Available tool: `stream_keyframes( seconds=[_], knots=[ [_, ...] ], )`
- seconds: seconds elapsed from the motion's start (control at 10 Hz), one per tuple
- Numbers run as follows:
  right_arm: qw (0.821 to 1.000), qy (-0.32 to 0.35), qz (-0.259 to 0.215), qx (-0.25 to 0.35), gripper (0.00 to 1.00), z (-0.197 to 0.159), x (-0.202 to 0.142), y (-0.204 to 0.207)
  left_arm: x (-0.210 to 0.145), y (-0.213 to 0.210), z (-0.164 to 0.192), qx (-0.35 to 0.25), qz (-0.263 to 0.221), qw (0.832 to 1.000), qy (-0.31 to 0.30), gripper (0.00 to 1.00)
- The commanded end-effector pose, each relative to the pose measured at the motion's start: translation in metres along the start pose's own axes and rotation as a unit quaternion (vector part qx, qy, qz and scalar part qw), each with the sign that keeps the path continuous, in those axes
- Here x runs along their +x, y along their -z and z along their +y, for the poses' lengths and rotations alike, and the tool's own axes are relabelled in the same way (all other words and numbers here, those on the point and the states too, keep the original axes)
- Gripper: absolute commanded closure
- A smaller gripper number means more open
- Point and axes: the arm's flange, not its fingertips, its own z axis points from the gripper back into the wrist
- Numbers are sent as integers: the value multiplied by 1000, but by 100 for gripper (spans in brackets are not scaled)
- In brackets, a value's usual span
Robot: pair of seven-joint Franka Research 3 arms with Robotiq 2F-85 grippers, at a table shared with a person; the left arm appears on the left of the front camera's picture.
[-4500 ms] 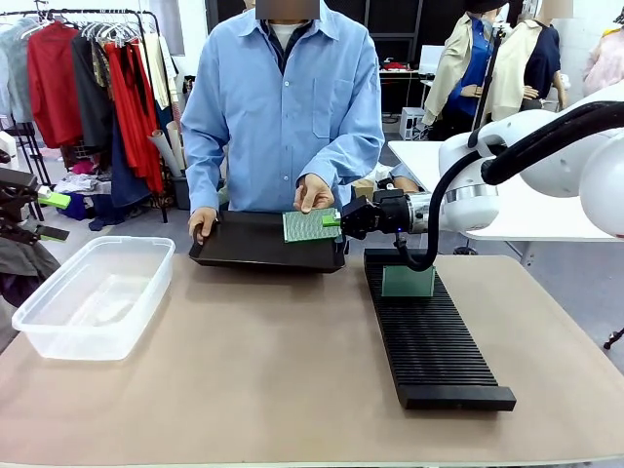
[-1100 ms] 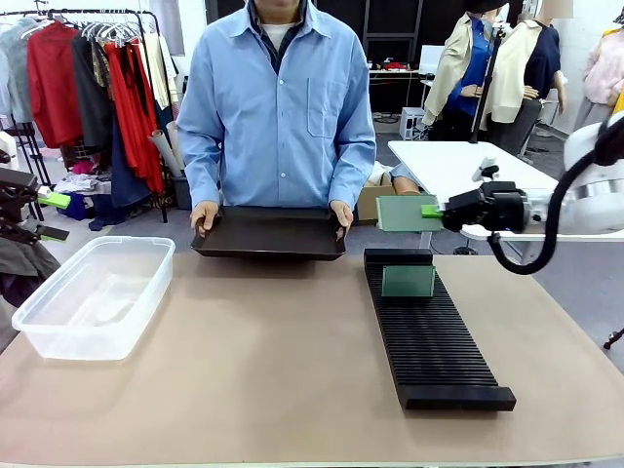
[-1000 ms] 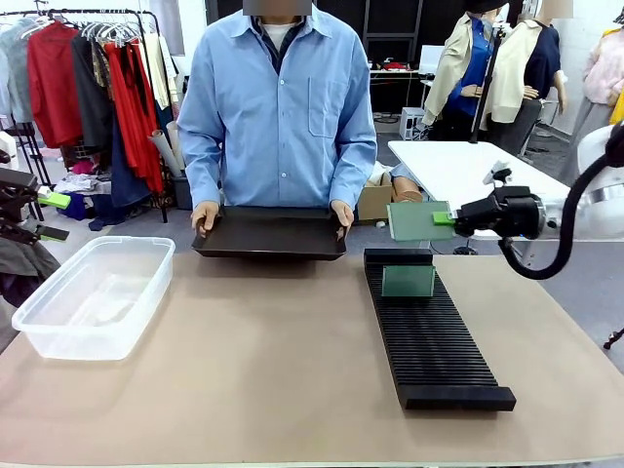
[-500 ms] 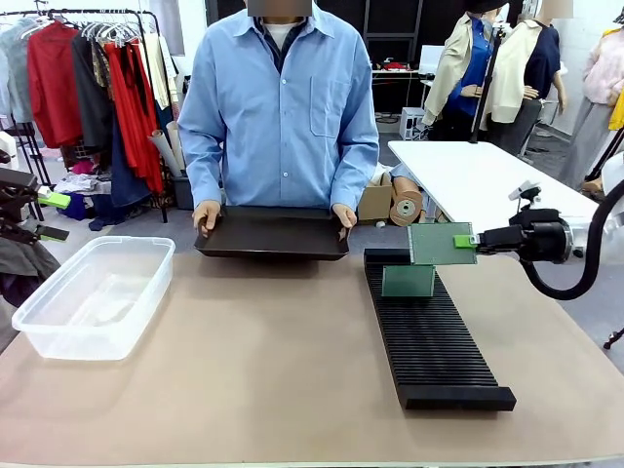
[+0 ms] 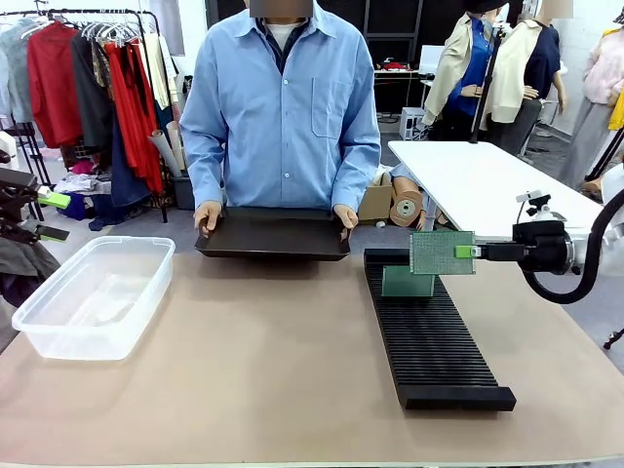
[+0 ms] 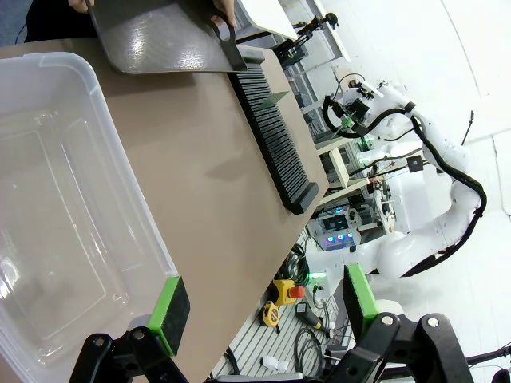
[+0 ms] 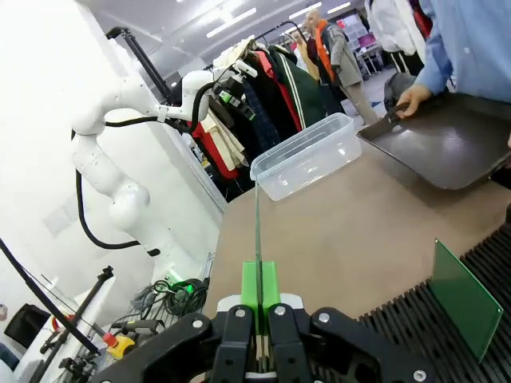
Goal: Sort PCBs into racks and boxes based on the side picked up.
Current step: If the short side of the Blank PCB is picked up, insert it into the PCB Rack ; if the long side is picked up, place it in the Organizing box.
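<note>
My right gripper (image 5: 468, 252) is shut on the edge of a green PCB (image 5: 442, 253), held upright just above the far end of the black slotted rack (image 5: 434, 341), its dotted face toward the front camera. In the right wrist view that PCB (image 7: 257, 231) appears edge-on between the shut green pads (image 7: 259, 291). Another PCB (image 5: 406, 283) stands in a far slot of the rack (image 7: 399, 331). The clear box (image 5: 93, 292) sits at the table's left. My left gripper (image 6: 263, 307) hangs open over the near rim of the box (image 6: 56, 215), holding nothing.
A person at the far side grips a shallow black tray (image 5: 273, 234) with both hands at the table edge. Bare tan tabletop (image 5: 263, 361) lies between box and rack. A white table stands behind the right arm, a clothes rail at back left.
My right gripper has carried the PCB from the tray area to the right, to just above the rack's far end. The board has turned its dotted face toward the camera.
</note>
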Motion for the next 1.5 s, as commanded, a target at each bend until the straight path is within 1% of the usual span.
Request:
stream_keyframes(
  seconds=[0.0, 0.1, 0.2, 0.3, 0.5, 0.6, 0.8, 1.1, 1.4],
  knots=[
    [999, -45, 8, 9, 100, 4, -22, 1, -1, 0, -1, 3, 1, 1000, 2, 0],
    [997, -79, 17, 1, 100, 2, -30, 4, -1, 0, -1, 3, 1, 1000, 2, 0],
    [992, -118, 39, -15, 100, -1, -37, 6, -1, 0, -1, 3, 1, 1000, 2, 0],
    [987, -153, 43, -22, 100, -5, -43, 9, -1, 0, -1, 3, 1, 1000, 2, 0],
    [980, -196, 30, -25, 100, -12, -58, 13, -1, 0, -1, 3, 1, 1000, 2, 0],
    [979, -203, 22, -25, 100, -14, -66, 14, -1, 0, -1, 3, 1, 1000, 2, 0],
    [982, -189, -2, -22, 100, -19, -83, 11, -1, 0, -1, 3, 1, 1000, 2, 0],
    [983, -180, -12, -25, 100, -25, -99, 8, -1, 0, -1, 3, 1, 1000, 2, 0],
    [985, -169, -18, -30, 100, -29, -108, 4, -1, 0, -1, 3, 1, 1000, 2, 0]
  ],
)
